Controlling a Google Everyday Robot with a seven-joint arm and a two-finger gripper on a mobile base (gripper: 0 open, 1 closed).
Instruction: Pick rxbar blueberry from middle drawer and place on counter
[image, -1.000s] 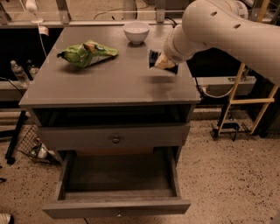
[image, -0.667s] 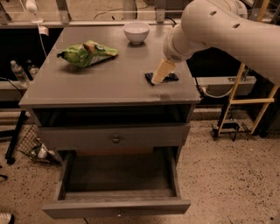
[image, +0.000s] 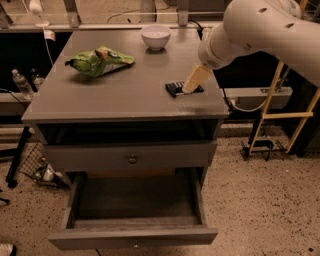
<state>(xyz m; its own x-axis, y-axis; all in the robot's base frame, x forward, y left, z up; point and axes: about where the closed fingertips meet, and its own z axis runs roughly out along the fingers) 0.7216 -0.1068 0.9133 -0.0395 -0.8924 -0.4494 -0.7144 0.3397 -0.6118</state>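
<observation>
Since a second ago: rxbar blueberry (image: 174, 89) down from mid-air, now flat on counter (image: 130, 90), near right edge. Gripper (image: 189, 88) lowered with it, tip over bar's right half; spread open. Middle drawer (image: 135, 202) pulled out below.

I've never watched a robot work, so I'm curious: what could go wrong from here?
The gripper is open above the rxbar blueberry, which lies near the right edge of the counter; pulling away too low could drag it off. The middle drawer stands open and juts out low, so the robot could bump it.
</observation>
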